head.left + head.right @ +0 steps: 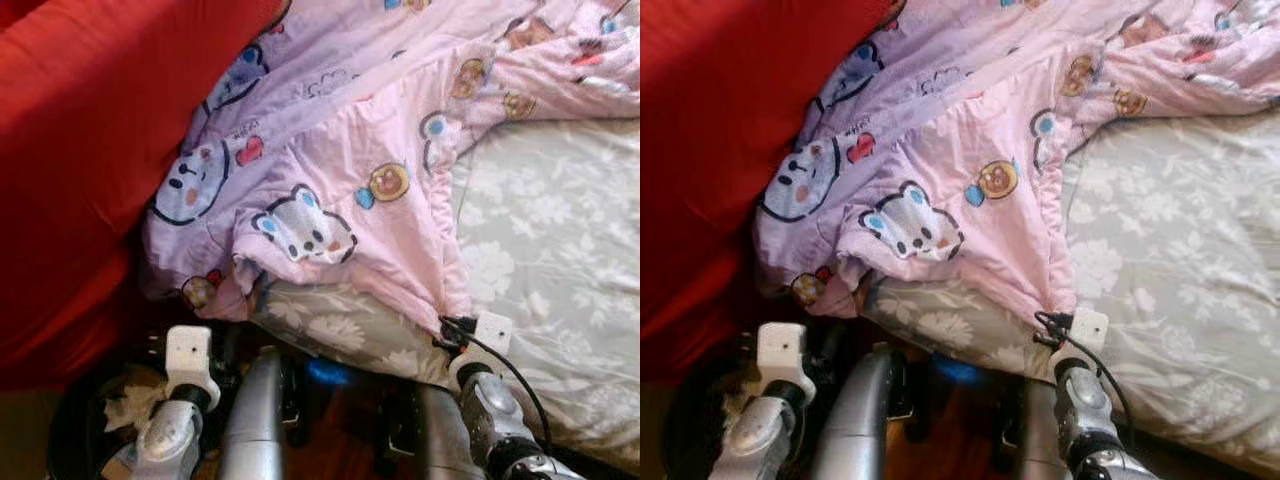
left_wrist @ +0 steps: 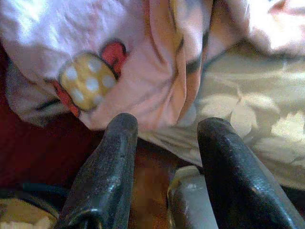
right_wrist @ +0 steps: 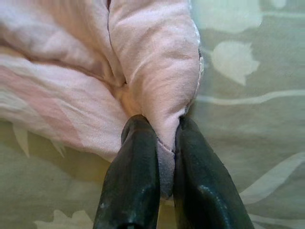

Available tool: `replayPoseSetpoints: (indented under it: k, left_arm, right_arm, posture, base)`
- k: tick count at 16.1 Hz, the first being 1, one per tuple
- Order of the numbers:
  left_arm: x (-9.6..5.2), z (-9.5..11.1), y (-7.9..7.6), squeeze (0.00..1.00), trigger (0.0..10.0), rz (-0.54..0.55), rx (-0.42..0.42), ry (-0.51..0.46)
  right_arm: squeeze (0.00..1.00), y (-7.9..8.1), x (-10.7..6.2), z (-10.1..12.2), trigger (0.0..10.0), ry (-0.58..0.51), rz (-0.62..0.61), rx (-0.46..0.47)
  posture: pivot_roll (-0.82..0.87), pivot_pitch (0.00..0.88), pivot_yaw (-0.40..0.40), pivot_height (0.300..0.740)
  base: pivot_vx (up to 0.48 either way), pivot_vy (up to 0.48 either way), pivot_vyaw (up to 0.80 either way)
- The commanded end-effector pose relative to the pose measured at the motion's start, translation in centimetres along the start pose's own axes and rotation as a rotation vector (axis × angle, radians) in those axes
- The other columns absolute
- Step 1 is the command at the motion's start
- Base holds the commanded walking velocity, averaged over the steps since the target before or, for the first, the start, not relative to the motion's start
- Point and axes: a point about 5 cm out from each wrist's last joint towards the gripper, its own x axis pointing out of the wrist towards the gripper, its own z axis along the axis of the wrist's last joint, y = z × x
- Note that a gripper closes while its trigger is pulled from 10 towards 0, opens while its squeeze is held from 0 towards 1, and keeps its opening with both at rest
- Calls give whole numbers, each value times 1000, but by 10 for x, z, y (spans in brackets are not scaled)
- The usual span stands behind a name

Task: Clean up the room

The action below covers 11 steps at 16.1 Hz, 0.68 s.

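Pink cartoon-print blanket [image 1: 370, 200], soft and crumpled, heaped across the grey floral sheet [image 1: 560, 260] with its long side running from the near corner up and away to the right, pressed against the red cushion [image 1: 80, 150] on the left. Right gripper [image 3: 164, 143] reaching forward from below, fingers clamped on a folded corner of it at the bed's near edge. Left gripper [image 2: 164, 129] low by the mattress edge, fingers spread, holding nothing.

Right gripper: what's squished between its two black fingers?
A fold of the pink blanket's edge, pinched in the right gripper over the grey flowered sheet, seen in the right wrist view.
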Motion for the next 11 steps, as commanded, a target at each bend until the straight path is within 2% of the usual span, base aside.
replayPoseSetpoints:
  k: [1,2,5,8,11]
  left_arm:
    - [-11,-23,7,0,10000,26,12,85]
    - [-10,-36,13,0,10000,53,10,133]
    - [-4,-40,16,0,10000,75,3,146]
    - [5,-40,17,0,10000,65,6,138]
    - [8,-41,18,0,10000,65,13,138]
  right_arm:
    - [0,-6,-8,-19,0,48,-11,-1]
    - [0,-8,-10,-20,10000,38,-4,-23]
    - [0,-12,-13,-20,10000,7,-12,-12]
    - [0,-15,-14,-15,10000,-62,-45,8]
    - [0,-15,-16,-19,10000,-57,-36,-12]
  posture:
    - [205,317,-4,641]
    - [185,288,-12,641]
    - [159,240,-14,641]
    - [129,228,1,641]
    - [126,218,2,669]
  base:
    - [0,0,0]
    - [0,0,0]
    - [0,0,0]
    - [0,0,0]
    - [0,0,0]
